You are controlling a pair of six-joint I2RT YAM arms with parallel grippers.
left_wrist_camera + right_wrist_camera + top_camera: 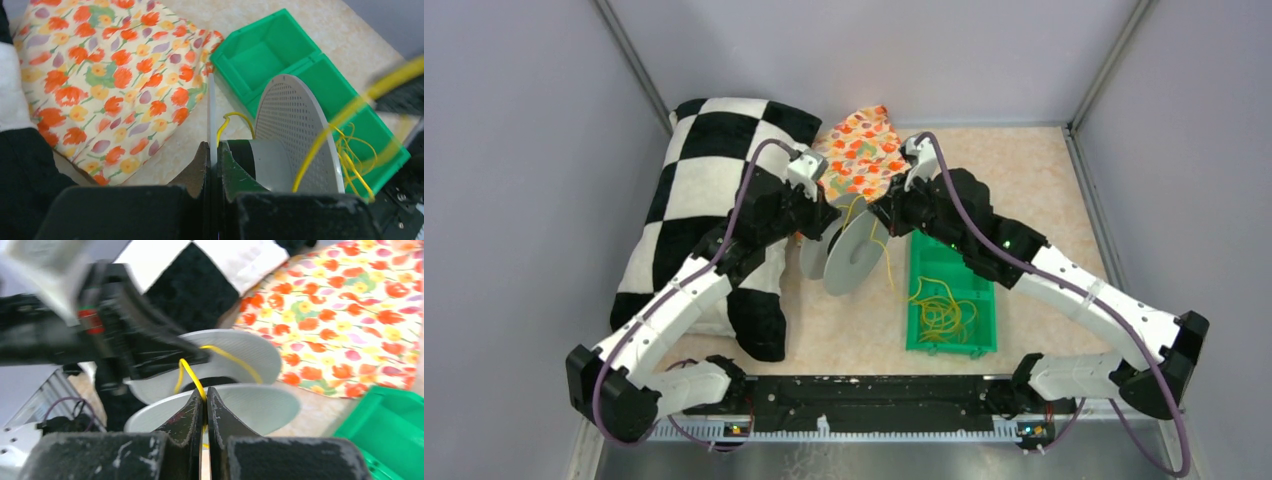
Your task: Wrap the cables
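A grey spool (849, 255) with two perforated round flanges hangs above the table centre between my arms. My left gripper (816, 222) is shut on the thin edge of one flange (212, 115); the other flange (292, 130) stands to its right. My right gripper (205, 395) is shut on a thin yellow cable (192, 375) just above the spool's hub. The cable runs from the spool (325, 135) down to a loose bunch of yellow cables (941, 310) lying in a green bin (934, 255).
A black-and-white checkered pillow (714, 200) lies at the left under my left arm. A floral cloth (864, 150) lies at the back centre, just beyond the spool. The green bin has two compartments (260, 55). Grey walls enclose the table.
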